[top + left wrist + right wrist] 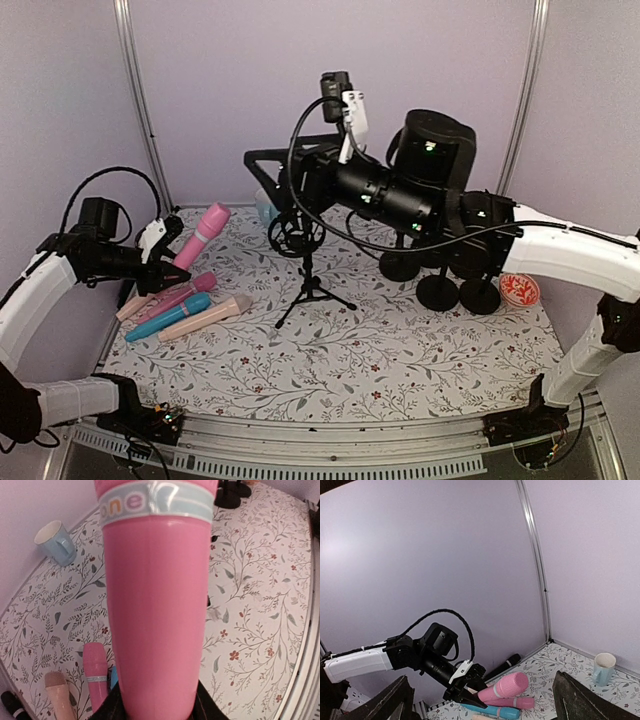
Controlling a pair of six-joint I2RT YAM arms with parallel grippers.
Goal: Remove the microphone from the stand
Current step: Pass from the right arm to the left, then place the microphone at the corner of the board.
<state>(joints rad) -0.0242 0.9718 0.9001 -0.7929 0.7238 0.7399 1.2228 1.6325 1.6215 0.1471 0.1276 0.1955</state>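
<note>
The pink microphone is clamped at its handle end in my shut left gripper. It hangs tilted above the table's left side, well clear of the stand. It fills the left wrist view, with dark jaws on either side of its base. The black tripod stand is upright mid-table, its ring holder empty. My right gripper hovers well above that ring, open. Its fingers are spread wide with nothing between them. The right wrist view shows the left arm holding the pink microphone.
A magenta microphone, a blue one and a peach one lie on the floral cloth at left. A black microphone lies by the wall. A pale blue mug stands behind. Round-based stands and a red bowl are at right.
</note>
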